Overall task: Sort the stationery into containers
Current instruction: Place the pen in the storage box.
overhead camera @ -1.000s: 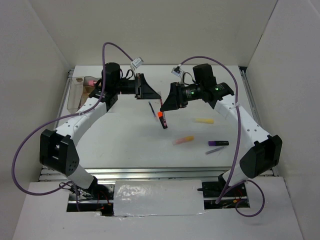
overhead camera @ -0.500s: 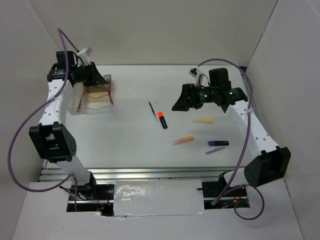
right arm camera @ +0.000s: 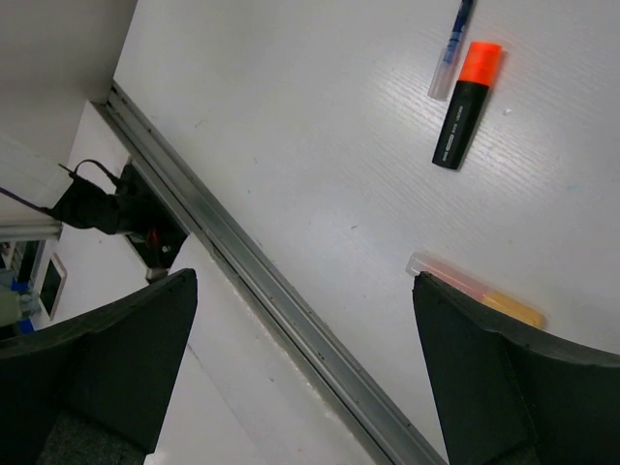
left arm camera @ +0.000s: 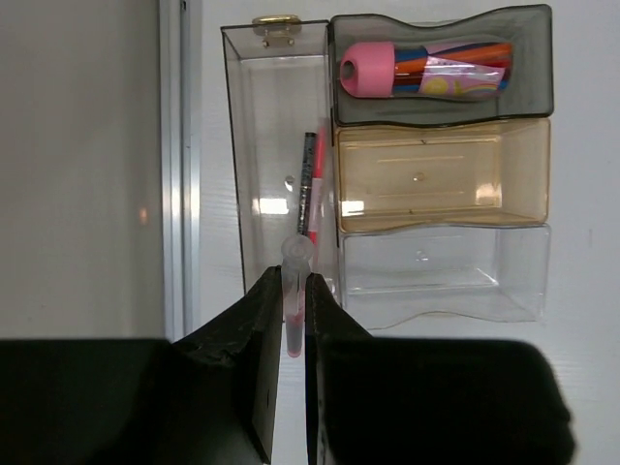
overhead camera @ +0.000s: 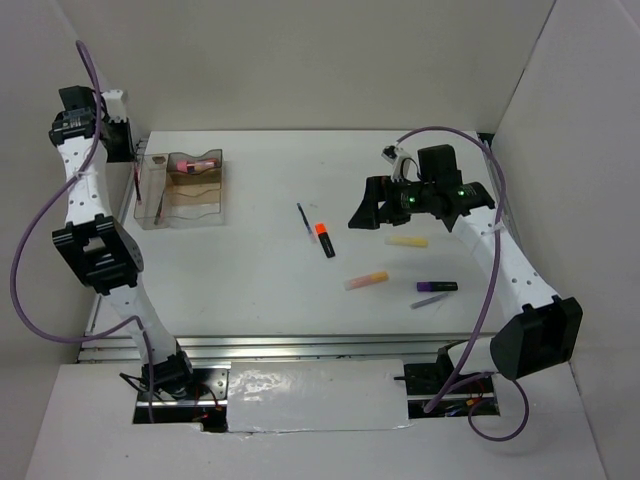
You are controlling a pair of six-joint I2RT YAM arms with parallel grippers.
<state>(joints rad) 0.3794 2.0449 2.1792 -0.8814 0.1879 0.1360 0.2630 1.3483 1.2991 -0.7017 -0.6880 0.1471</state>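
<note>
The clear compartment tray (overhead camera: 212,190) stands at the far left of the table; from above, its rim (left arm camera: 232,145) frames a long compartment holding a dark pencil (left arm camera: 307,184). A pink-capped tube (left arm camera: 426,70) lies in the grey compartment. My left gripper (left arm camera: 294,276) is shut on a thin red pen (left arm camera: 294,295) over the long compartment, high at the far left (overhead camera: 128,150). My right gripper (overhead camera: 362,212) (right arm camera: 300,281) is open and holds nothing. On the table lie an orange-capped highlighter (overhead camera: 324,239) (right arm camera: 465,107), a blue pen (overhead camera: 303,218), a yellow-pink marker (overhead camera: 366,281), a pale yellow stick (overhead camera: 407,241) and a purple marker (overhead camera: 437,287).
An aluminium rail (left arm camera: 181,145) runs beside the tray, with the white side wall (left arm camera: 77,165) just beyond. Another rail (right arm camera: 262,281) borders the table's front edge, and cables (right arm camera: 97,208) lie past it. A thin pen (overhead camera: 428,301) rests beside the purple marker.
The left arm swung from the table's middle to the far left over the tray, carrying the red pen. The right gripper opened and drew back to the right.
</note>
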